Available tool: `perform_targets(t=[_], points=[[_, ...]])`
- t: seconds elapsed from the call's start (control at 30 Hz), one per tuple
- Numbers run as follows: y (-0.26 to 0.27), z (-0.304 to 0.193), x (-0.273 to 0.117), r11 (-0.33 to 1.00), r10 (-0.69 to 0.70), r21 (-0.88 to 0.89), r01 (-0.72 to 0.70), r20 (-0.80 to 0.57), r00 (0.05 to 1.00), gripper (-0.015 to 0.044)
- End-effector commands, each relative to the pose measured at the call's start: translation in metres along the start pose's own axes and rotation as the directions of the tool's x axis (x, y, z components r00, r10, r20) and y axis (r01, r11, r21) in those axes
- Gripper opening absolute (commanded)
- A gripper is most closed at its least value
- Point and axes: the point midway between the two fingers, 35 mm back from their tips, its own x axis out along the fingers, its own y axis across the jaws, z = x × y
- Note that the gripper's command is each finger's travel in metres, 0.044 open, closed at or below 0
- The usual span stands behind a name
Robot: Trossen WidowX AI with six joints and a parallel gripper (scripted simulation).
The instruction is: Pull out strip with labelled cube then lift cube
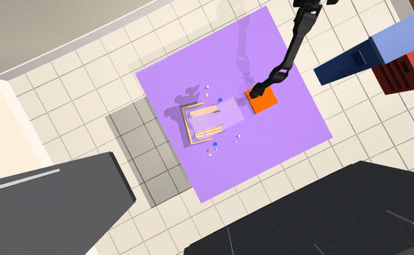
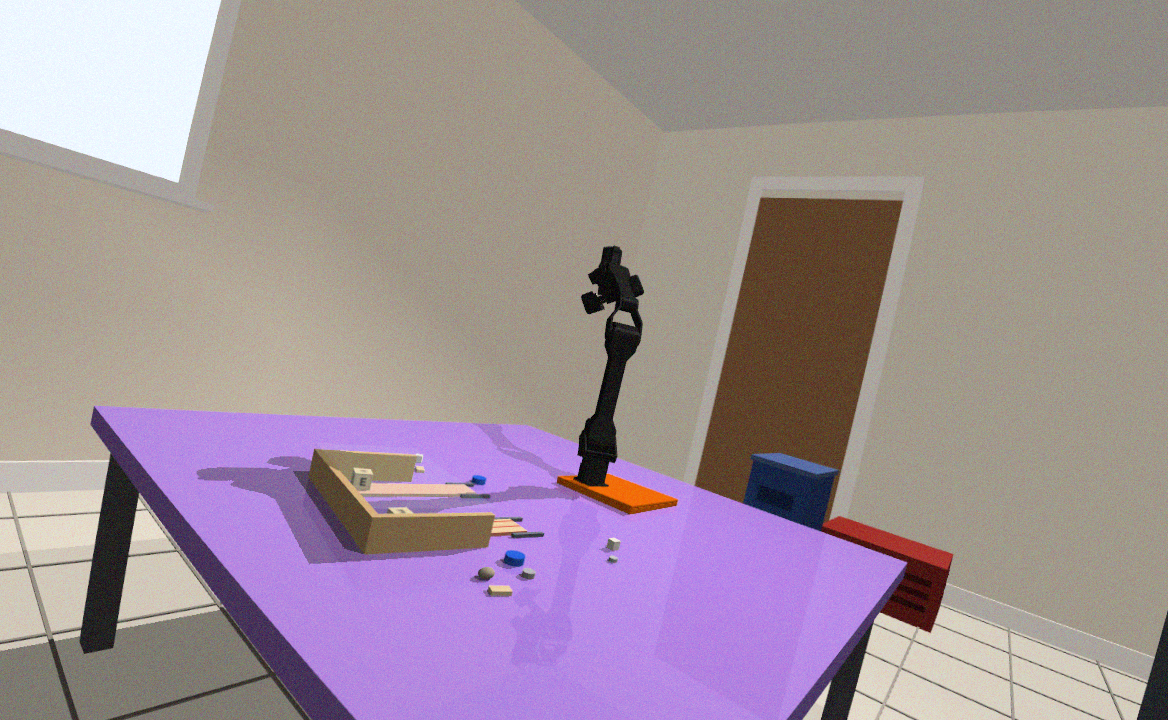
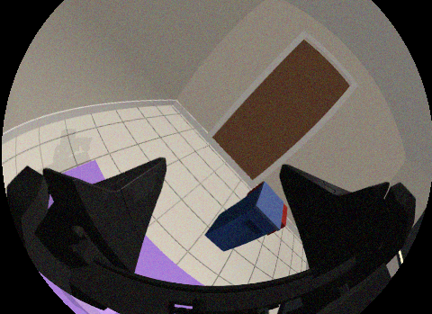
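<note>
The plain pale strip (image 1: 206,110) (image 2: 418,489) looks in one piece. A pale cube (image 1: 191,113) (image 2: 362,479) stands on its far end, with a letter E on one side in the exterior view. The red-striped strip (image 1: 214,130) (image 2: 507,527) is in two pieces with a gap between them. A second pale cube (image 1: 197,135) (image 2: 399,511) sits on its short far piece, mostly hidden by the wall in the exterior view. My gripper (image 3: 226,168) is open and empty, raised high, far from both strips, and faces the room's door side.
A wooden three-sided wall (image 1: 187,126) (image 2: 431,534) surrounds the strips' far ends, open towards the arm's orange base (image 1: 267,103) (image 2: 637,497). Dark bars flank the strips' near ends. Blue discs (image 1: 220,100) (image 2: 514,557) and several small pale pieces lie outside the wall on the purple table (image 1: 281,133) (image 2: 713,608).
</note>
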Motion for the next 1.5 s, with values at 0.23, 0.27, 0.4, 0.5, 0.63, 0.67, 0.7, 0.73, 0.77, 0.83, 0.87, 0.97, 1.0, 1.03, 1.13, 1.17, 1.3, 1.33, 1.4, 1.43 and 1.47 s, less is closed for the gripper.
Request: perform_targets(t=[0.23,0.27,0.4,0.5,0.63,0.67,0.7,0.73,0.77,0.83,0.87,0.97,1.0,1.03,1.13,1.17,1.3,1.33,1.4,1.43,1.47], points=[[0.102,0.024,-0.046,0.958,0.287,-0.013,-0.288,0.118,0.951,0.0400],[0.117,0.026,-0.056,0.943,0.330,-0.019,-0.331,0.133,0.934,0.0400],[0.173,0.031,-0.099,0.866,0.498,-0.060,-0.496,0.186,0.847,0.0400],[0.211,0.030,-0.137,0.788,0.614,-0.102,-0.607,0.215,0.760,0.0400],[0.255,0.022,-0.193,0.660,0.748,-0.165,-0.733,0.236,0.620,0.0400],[0.264,0.019,-0.208,0.624,0.777,-0.179,-0.760,0.238,0.582,0.0400],[0.272,0.015,-0.223,0.588,0.805,-0.193,-0.786,0.239,0.543,0.0400],[0.280,0.011,-0.239,0.550,0.831,-0.208,-0.809,0.238,0.503,0.0400],[0.287,0.006,-0.254,0.511,0.855,-0.222,-0.831,0.237,0.462,0.0400],[0.300,-0.004,-0.285,0.429,0.897,-0.252,-0.867,0.229,0.378,0.0400],[0.305,-0.010,-0.301,0.387,0.916,-0.266,-0.883,0.223,0.335,0.0400],[0.317,-0.031,-0.348,0.258,0.959,-0.310,-0.915,0.199,0.203,0.0400],[0.319,-0.039,-0.363,0.213,0.969,-0.324,-0.922,0.188,0.158,0.0400],[0.322,-0.047,-0.378,0.168,0.978,-0.341,-0.925,0.175,0.113,0.0400],[0.324,-0.075,-0.423,0.032,0.991,-0.392,-0.919,0.130,-0.021,0.0400],[0.324,-0.085,-0.437,-0.014,0.991,-0.408,-0.913,0.113,-0.065,0.0400],[0.317,-0.129,-0.490,-0.193,0.972,-0.464,-0.864,0.031,-0.234,0.0400],[0.313,-0.141,-0.503,-0.236,0.962,-0.476,-0.847,0.008,-0.273,0.0400],[0.305,-0.165,-0.525,-0.321,0.936,-0.497,-0.806,-0.040,-0.348,0.0400],[0.300,-0.178,-0.536,-0.362,0.921,-0.506,-0.783,-0.066,-0.384,0.0400],[0.294,-0.190,-0.546,-0.403,0.904,-0.514,-0.757,-0.092,-0.418,0.0400]])
